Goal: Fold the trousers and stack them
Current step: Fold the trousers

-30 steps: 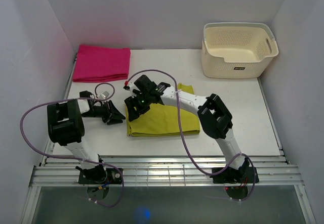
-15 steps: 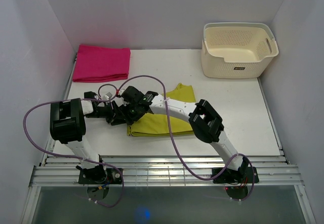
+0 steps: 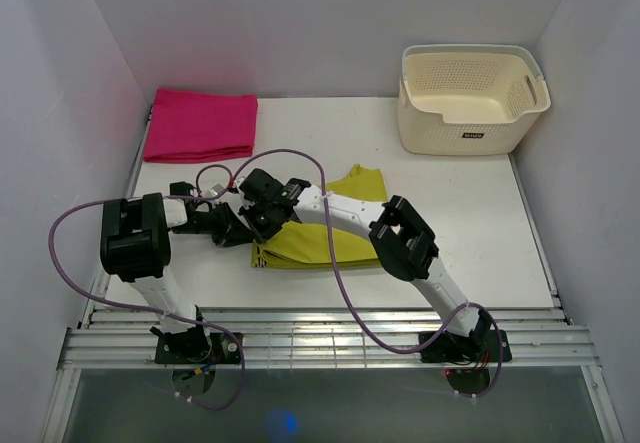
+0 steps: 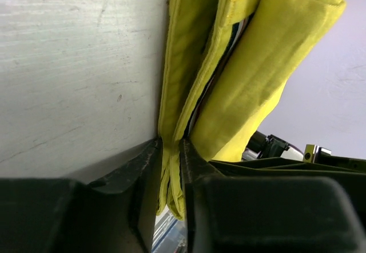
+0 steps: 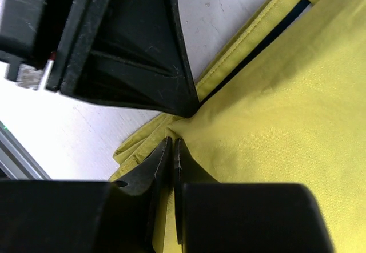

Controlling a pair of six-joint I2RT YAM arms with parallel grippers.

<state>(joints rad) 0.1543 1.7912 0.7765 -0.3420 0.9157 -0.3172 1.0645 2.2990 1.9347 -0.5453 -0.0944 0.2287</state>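
Folded flat on the white table [image 3: 470, 223], a little left of the middle: the trousers [image 3: 305, 248]. Yellow-green, in a few layers, with one corner poking out toward the back.

Down low at the left edge of the trousers, close side by side: the left gripper [image 3: 243, 231] and the right gripper [image 3: 264, 225].

Left gripper [image 4: 170, 144], seen from its own camera — nearly closed, with just a small gap. In that gap, a thin bit of the trousers [image 4: 251, 76], squeezed at the edge between the two black fingers [image 4: 146, 167]. More layers of cloth stacked right beside, with a dark line running along between them.

Right gripper [image 5: 172, 141], seen from its own camera — closed all the way, fingers [image 5: 154, 161] pressed together. Tips down at a corner of the trousers [image 5: 274, 104]. Any cloth caught between them? Cannot tell. Just past the tips, a pointed black finger [image 5: 143, 64] of the left gripper, touching the same edge of cloth.

Far back on the left, well apart from the trousers: a folded pink cloth [image 3: 200, 125]. Far back on the right: a cream basket [image 3: 470, 113] with lots of little holes, standing upright.
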